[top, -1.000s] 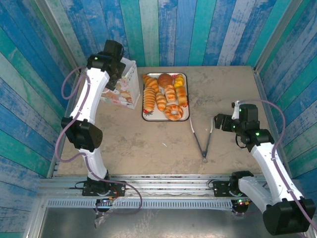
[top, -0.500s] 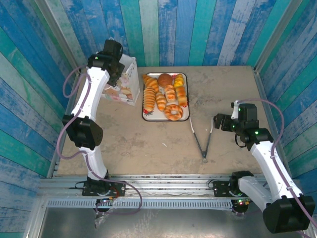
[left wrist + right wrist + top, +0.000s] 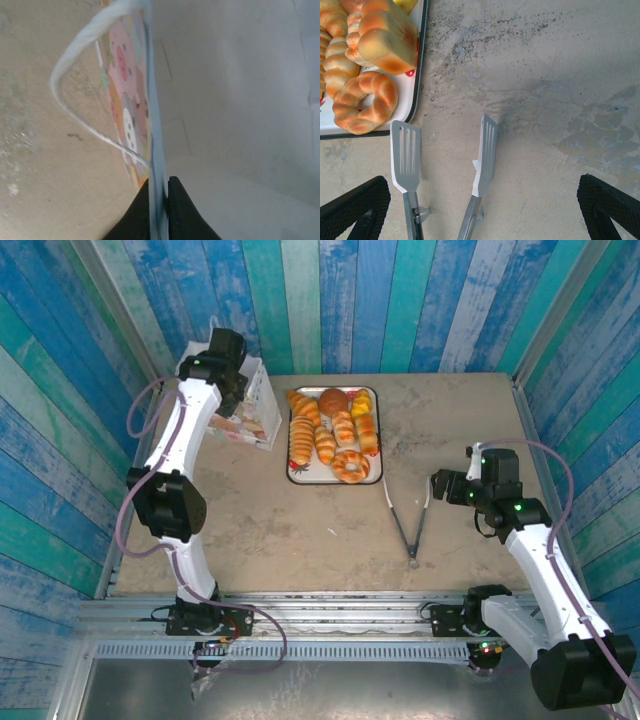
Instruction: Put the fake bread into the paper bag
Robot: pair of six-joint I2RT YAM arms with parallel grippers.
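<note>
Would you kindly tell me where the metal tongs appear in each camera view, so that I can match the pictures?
Top external: the tongs lie right of centre on the table, blades pointing to the far side.
Right wrist: the tongs sit bottom centre-left, both slotted blades pointing up.
Shared landmark: the ring doughnut, just up-left of the image-left blade in both.

The fake bread (image 3: 333,435) sits packed in rows on the tray (image 3: 320,481), far middle of the table. There are glossy ridged croissants (image 3: 302,430), a round brown bun (image 3: 333,400) at the far end and a twisted ring doughnut (image 3: 351,466) at the near right corner, with a yellow-orange wedge (image 3: 387,42) beside the bun. Just left of the tray stands the paper bag (image 3: 258,410), white and open-mouthed, its cartoon print facing near. A cord handle (image 3: 85,35) loops out, and the top edge is pinched in the left gripper (image 3: 159,189).
</note>
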